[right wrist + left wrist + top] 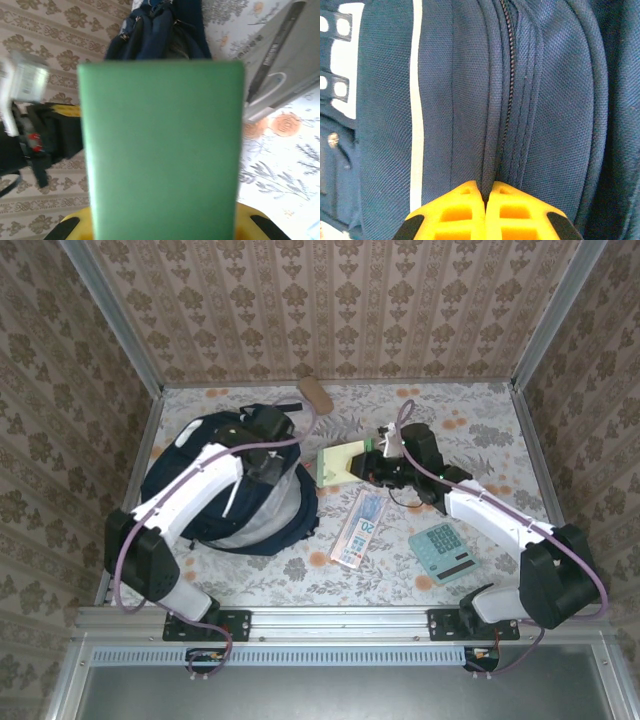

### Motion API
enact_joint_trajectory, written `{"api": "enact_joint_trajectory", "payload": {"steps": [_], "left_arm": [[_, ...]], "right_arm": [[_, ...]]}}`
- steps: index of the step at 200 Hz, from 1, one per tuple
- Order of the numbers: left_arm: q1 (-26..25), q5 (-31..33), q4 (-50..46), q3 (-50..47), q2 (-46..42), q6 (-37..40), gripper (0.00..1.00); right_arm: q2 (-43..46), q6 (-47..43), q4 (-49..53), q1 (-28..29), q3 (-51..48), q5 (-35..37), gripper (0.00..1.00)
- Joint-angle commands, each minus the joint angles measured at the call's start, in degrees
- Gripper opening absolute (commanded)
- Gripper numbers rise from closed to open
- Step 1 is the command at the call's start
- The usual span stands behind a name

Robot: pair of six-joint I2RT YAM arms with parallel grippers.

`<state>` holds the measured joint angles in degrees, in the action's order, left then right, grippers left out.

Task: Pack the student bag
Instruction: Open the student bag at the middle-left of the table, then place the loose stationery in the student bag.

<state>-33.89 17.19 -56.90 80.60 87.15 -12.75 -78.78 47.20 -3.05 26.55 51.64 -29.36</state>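
Backpack [200, 455] on counter [480, 430], left side, pale lining showing. Left end effector [487, 192] pressed together on fabric fold beside zipper. Right end effector [374, 462] pinching green notebook [160, 150], not yet inside. 3 items left lying: calculator [445, 551], flat packet [358, 530], tan block. Packing looks barely begun.

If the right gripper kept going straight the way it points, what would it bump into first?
Most likely the bag. The right gripper holds a green notebook out in front, aimed at the bag, so the notebook's edge would touch first; depth is unclear.
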Motion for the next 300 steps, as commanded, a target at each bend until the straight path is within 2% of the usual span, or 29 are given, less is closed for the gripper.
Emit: {"api": "enact_joint_trajectory", "payload": {"steps": [1,27,60,64,82,98,157,182,189,193,203,207,234,240,252,300], "left_arm": [[2.4,-3.8,-2.5,4.6,-3.8,1.7,0.0],[5.6,-9.2,-3.0,6.6,-5.5,1.5,0.0],[7.4,-13.4,-2.9,8.9,-6.5,1.2,0.0],[9.1,-13.8,-2.9,9.2,-6.5,1.2,0.0],[10.9,-16.1,-2.8,10.1,-7.1,1.1,0.0],[12.3,-17.8,-2.9,11.0,-7.3,1.2,0.0],[14.7,-22.1,-2.8,10.7,-8.0,1.5,0.0],[14.7,-23.2,-2.5,10.6,-8.4,1.0,0.0],[14.8,-23.3,-2.4,10.5,-8.6,0.9,0.0],[14.7,-23.3,-2.3,10.4,-8.7,0.9,0.0],[14.7,-23.4,-2.4,10.4,-8.8,0.8,0.0],[14.7,-23.5,-2.4,10.4,-8.8,0.8,0.0],[14.8,-22.8,-2.5,10.4,-9.0,1.3,0.0],[14.9,-22.7,-2.4,10.2,-9.0,1.4,0.0],[15.1,-22.7,-2.0,9.9,-8.9,1.3,0.0],[15.7,-23.5,-0.8,8.4,-8.8,1.2,0.0]], "right_arm": [[-2.9,4.4,-9.0,3.9,0.9,4.9,0.0],[-7.7,6.3,-13.2,9.4,3.0,9.8,0.0],[-16.7,14.0,-25.4,14.7,4.5,15.8,0.0],[-17.9,14.9,-26.8,15.5,5.0,16.6,0.0],[-24.0,18.0,-31.9,18.4,8.2,19.5,0.0],[-27.8,19.9,-36.7,21.3,9.7,24.8,0.0],[-44.6,25.5,-42.3,26.8,25.6,30.5,0.0],[-51.0,25.8,-37.6,27.9,34.7,30.8,0.0],[-52.7,25.5,-35.0,28.1,37.7,31.0,0.03],[-53.6,25.3,-33.2,28.1,39.6,30.8,0.08],[-55.8,24.6,-29.1,28.1,43.5,30.3,0.32],[-56.4,24.5,-27.8,28.1,44.6,30.0,0.39],[-53.3,22.9,-22.5,27.9,42.0,30.7,0.64],[-52.1,21.9,-20.3,28.0,41.3,31.0,0.72],[-49.9,20.1,-18.2,27.9,39.6,31.1,0.74],[-45.4,17.7,-13.9,27.0,34.9,29.7,0.73]]}}
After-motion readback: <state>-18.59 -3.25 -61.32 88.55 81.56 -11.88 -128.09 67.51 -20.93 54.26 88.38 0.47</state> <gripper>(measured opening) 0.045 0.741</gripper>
